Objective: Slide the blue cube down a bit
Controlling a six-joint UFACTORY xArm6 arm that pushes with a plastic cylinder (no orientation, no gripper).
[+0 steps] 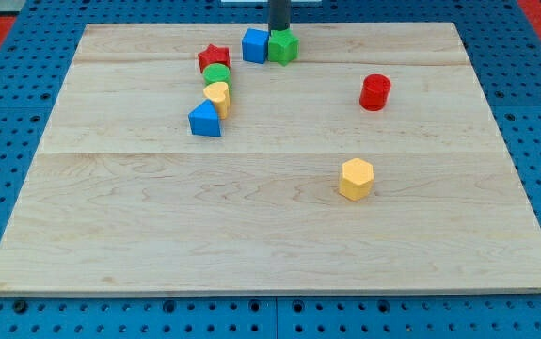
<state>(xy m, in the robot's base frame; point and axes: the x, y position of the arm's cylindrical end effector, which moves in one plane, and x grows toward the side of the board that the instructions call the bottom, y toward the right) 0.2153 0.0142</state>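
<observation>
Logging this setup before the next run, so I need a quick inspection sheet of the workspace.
Surface: wooden board, flat, on a blue pegboard.
Job's things: blue cube near the view's top, touching the green block on its right.
Clutter: red star, green cylinder, yellow block, blue wedge in a chain; red cylinder; yellow hexagon.
Gripper: none; my tip just behind the cube and green block.
Cables: nothing seen.
Surroundings: red edging at the top corners.

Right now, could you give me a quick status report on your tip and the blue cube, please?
My tip at the view's top, just behind the blue cube and green block. The two touch. Below the cube, path clear; red star off to its left.
</observation>
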